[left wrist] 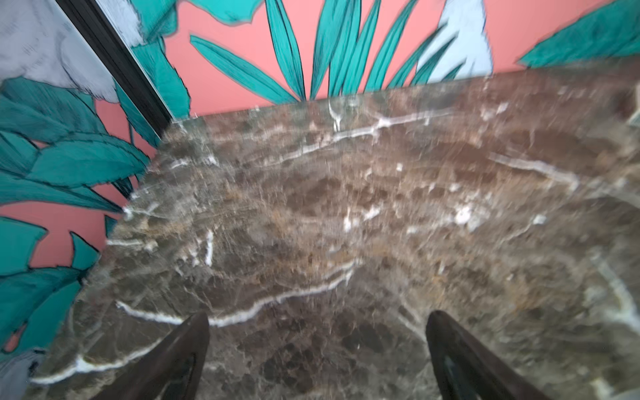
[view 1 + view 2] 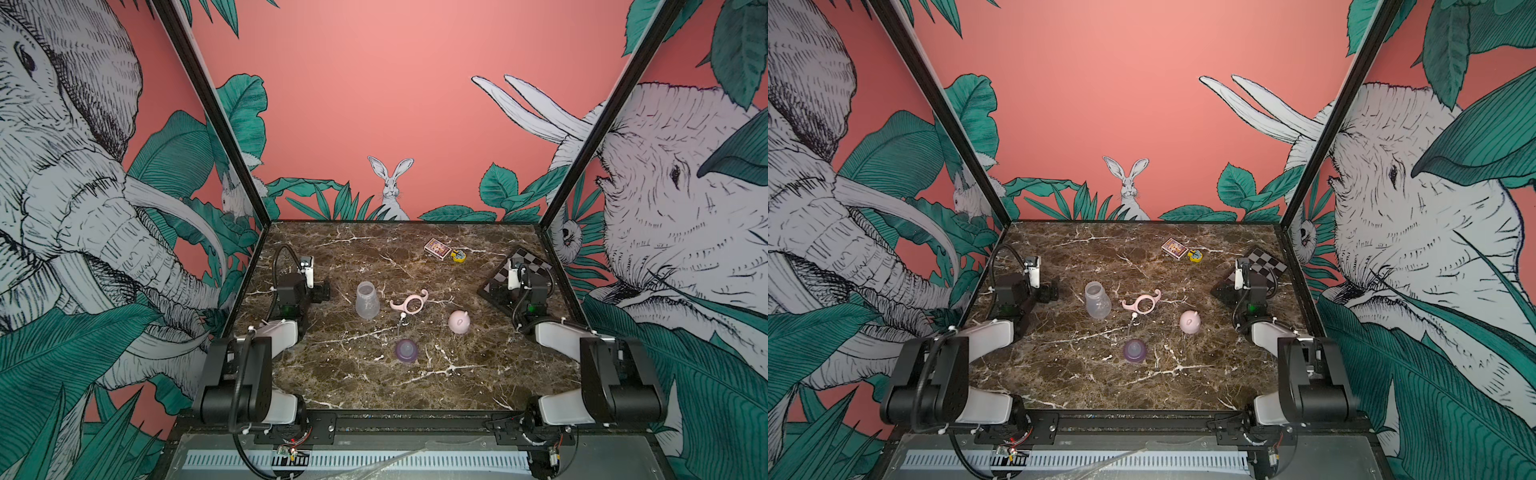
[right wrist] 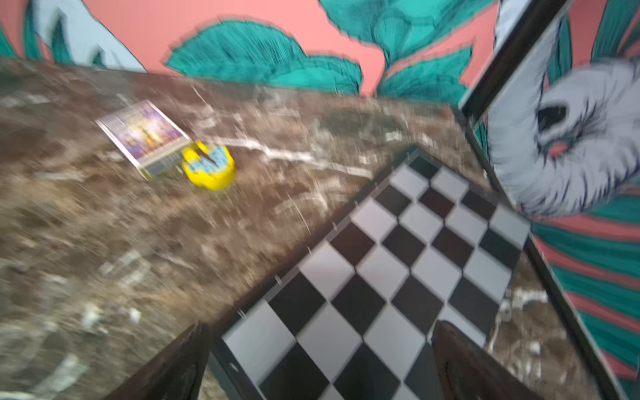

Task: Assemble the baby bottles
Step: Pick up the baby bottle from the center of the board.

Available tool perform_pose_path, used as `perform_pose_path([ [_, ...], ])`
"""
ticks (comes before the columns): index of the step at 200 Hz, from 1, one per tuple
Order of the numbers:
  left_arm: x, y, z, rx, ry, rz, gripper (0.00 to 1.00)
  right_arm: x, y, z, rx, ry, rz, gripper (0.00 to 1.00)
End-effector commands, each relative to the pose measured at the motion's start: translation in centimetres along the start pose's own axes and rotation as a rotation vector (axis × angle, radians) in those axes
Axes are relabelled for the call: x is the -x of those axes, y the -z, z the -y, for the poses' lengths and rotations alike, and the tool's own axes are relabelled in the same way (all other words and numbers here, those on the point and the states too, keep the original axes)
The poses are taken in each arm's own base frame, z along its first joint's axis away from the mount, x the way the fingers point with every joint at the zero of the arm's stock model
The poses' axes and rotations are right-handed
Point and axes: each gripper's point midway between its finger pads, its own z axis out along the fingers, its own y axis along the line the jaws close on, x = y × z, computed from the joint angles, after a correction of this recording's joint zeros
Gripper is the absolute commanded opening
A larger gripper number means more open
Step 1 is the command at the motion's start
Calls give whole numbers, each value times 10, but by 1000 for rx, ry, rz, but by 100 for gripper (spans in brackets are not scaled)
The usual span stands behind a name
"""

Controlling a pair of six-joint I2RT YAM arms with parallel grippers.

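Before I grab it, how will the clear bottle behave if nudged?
The bottle stands upright and looks empty, so it is probably light and apt to tip. Its round body would likely roll once toppled. Smooth clear plastic may slip in a loose grip.

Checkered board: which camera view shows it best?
The right wrist view: the checkered board fills much of the frame, though blurred. Both top views show it small, partly behind the right arm. The left wrist view misses it.
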Motion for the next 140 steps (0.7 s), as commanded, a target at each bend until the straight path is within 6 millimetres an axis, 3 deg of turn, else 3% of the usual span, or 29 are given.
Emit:
perform_pose_path([
  [1,0,12,14,-45,34,-122,97,13,16,-8,29,-24,-93,99],
  [29,-3,30,49,-137,28,-209,97,21,29,-23,64,-113,-131,99],
  [51,0,45,65,-195,52,-196,97,34,38,-47,177,-160,-208,99],
  [108,-6,88,102,-328,16,-153,94,61,52,-109,494,-77,-321,99],
  [140,-25,107,121,-396,-2,-173,94,56,48,-149,633,26,-399,99],
])
